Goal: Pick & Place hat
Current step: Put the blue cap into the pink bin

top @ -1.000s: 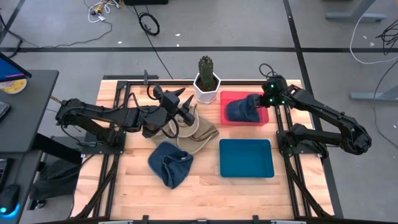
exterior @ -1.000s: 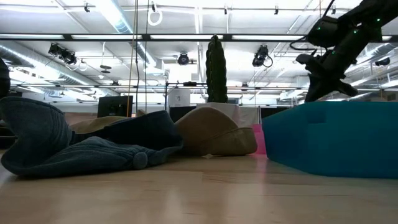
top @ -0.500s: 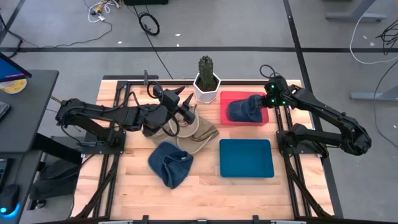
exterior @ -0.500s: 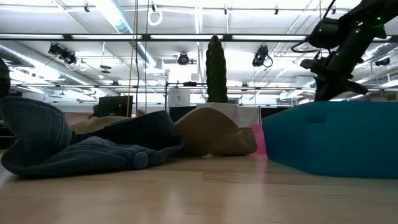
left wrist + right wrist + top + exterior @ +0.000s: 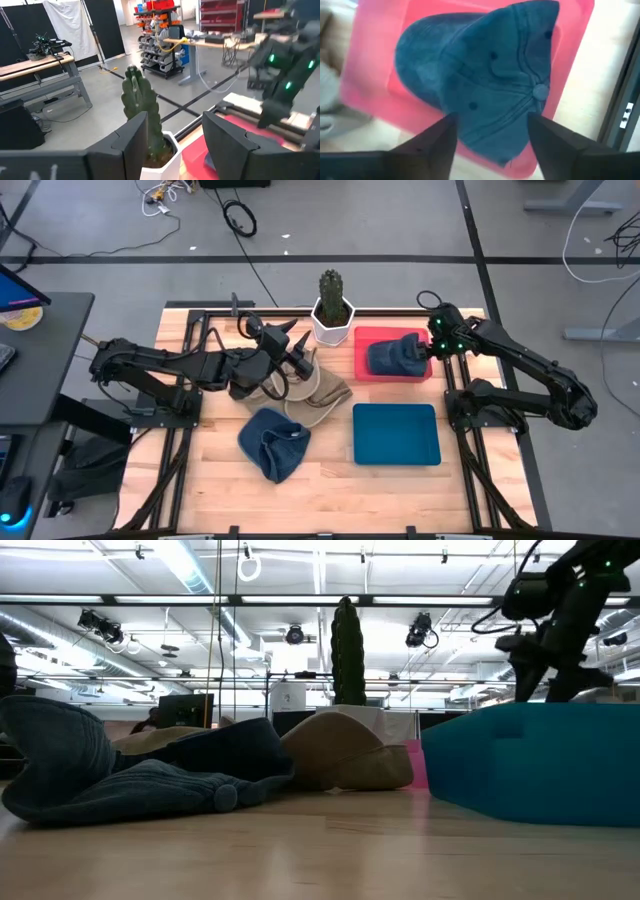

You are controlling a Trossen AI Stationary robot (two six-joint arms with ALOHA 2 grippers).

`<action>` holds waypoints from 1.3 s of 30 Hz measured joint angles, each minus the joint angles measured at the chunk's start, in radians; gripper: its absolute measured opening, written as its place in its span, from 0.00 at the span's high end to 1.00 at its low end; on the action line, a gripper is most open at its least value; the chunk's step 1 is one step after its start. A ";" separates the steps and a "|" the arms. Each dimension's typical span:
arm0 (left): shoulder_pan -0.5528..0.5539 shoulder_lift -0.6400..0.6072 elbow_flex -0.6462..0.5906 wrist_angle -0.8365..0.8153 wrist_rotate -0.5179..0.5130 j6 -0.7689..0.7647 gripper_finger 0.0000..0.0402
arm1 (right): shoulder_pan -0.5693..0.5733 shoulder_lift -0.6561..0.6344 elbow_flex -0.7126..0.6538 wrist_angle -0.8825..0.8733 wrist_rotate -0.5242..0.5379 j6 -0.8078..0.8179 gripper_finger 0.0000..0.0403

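A dark blue hat lies crown up in the red tray at the table's far right. My right gripper hangs open just above it, pointing steeply down, one finger on either side of the hat's edge nearest the arm. A second blue hat lies crumpled on the wood at the near left, and a beige hat lies beside it. My left gripper is open and level above the beige hat, with nothing between its fingers.
A potted cactus stands at the far edge, between the two arms. A blue tray sits in front of the red one. Bare wood lies along the near edge. A dark metal frame borders the table.
My right gripper has opened and let go of the dark blue hat, which has settled into the red tray. The gripper has tipped more steeply down and shifted slightly toward the table's right edge.
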State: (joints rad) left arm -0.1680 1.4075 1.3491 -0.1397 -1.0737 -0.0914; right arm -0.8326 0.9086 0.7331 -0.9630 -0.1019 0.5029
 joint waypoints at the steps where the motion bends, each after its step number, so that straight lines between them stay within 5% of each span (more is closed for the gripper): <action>1: 0.000 0.000 0.000 -0.018 0.000 0.000 0.52 | 0.000 -0.001 0.018 -0.024 -0.006 -0.014 0.36; 8: -0.004 0.000 0.000 -0.242 0.066 -0.113 0.52 | 0.002 -0.040 0.181 -0.092 -0.057 -0.077 0.30; 13: 0.005 0.000 0.000 -0.533 0.332 -0.254 0.52 | 0.003 -0.083 0.209 -0.082 -0.109 -0.078 0.33; 23: 0.075 0.000 -0.001 -1.112 0.771 -0.821 0.52 | 0.003 -0.114 0.138 -0.042 -0.133 -0.101 0.35; 28: 0.076 -0.001 -0.067 -1.127 0.774 -0.922 0.52 | 0.003 -0.114 0.062 0.080 -0.231 -0.099 0.35; 39: 0.021 0.000 -0.381 -0.979 1.059 -1.155 0.52 | 0.026 -0.147 -0.100 0.221 -0.480 -0.066 0.35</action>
State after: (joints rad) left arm -0.1466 1.4071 0.9683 -1.1188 -0.0146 -1.2461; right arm -0.8069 0.7617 0.6333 -0.7421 -0.5816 0.4370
